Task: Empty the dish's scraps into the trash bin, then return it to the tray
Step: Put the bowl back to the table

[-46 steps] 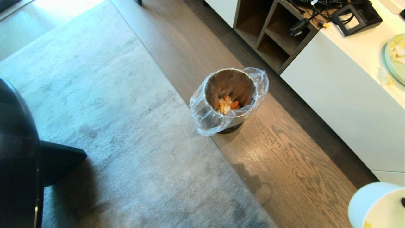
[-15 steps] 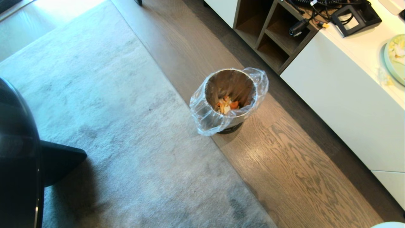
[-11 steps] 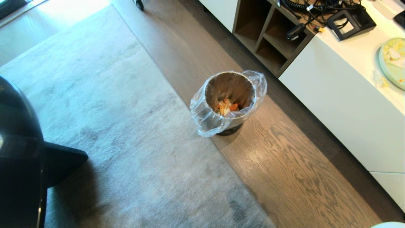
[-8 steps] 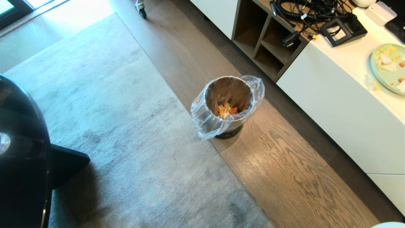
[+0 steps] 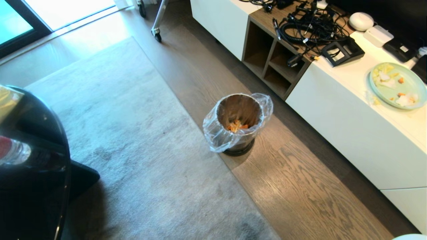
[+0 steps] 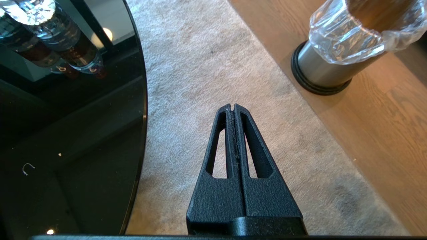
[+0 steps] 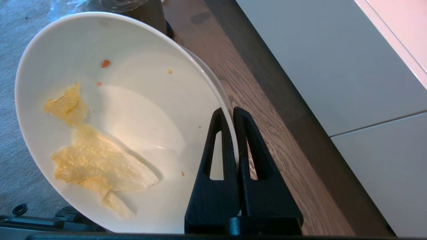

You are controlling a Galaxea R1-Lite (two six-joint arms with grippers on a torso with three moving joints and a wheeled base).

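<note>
Wood floor beside rug, right claw [image 7: 233, 111] clamped on tilted dish [image 7: 133, 110] rim, left claw [image 6: 233, 108] closed, empty

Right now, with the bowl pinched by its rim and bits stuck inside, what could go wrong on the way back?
The right gripper holds the round white bowl only by its thin rim, tilted; it might slip or swing. Pale yellow scraps cling inside and could drop onto the grey rug or the wooden floor, away from the brushed-metal trash bin.
</note>
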